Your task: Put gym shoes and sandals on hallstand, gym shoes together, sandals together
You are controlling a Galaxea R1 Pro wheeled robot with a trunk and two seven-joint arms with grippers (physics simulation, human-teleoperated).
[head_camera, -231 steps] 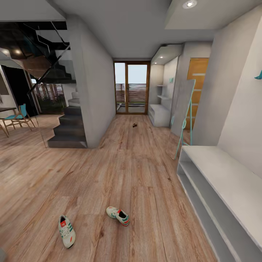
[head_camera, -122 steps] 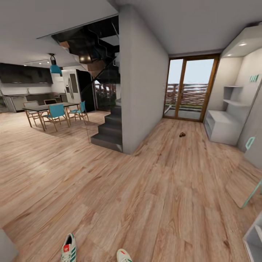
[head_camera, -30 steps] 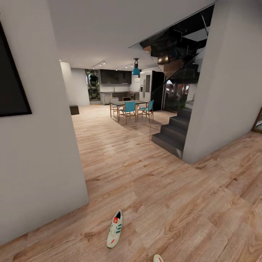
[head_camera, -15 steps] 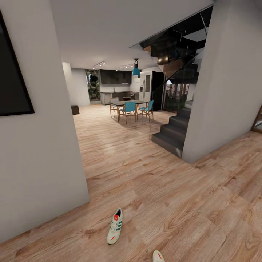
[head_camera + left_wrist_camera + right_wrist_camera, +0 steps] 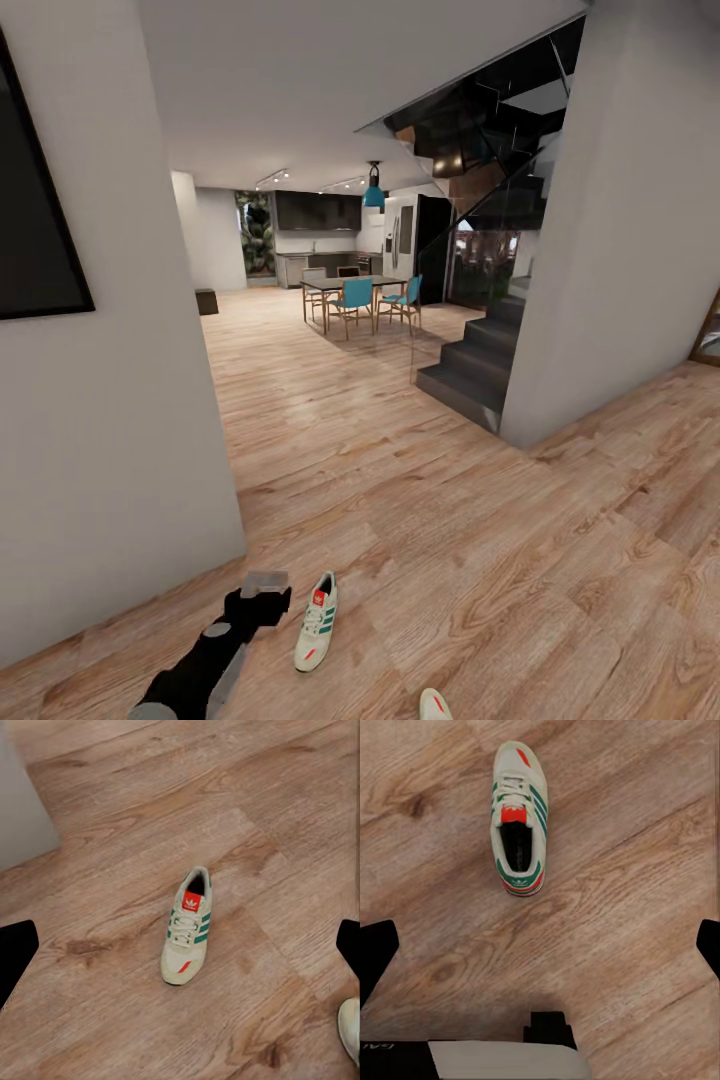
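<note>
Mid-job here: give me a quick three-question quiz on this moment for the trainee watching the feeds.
1. True or false: the gym shoe beside the left gripper lies on the corridor floor.
2. In the head view, the second gym shoe sits at: A) the bottom edge, B) the staircase, C) the dining table.
3. Fill in: the side stripes of the shoe in the right wrist view are ____.

Key: 1 true; 2 A; 3 green.

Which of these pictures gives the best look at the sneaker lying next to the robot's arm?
The left wrist view: the gym shoe lies whole and centred on the floor, laces and green stripes clear. The head view shows it smaller, beside the left gripper. The right wrist view's sneaker may be the other one.
</note>
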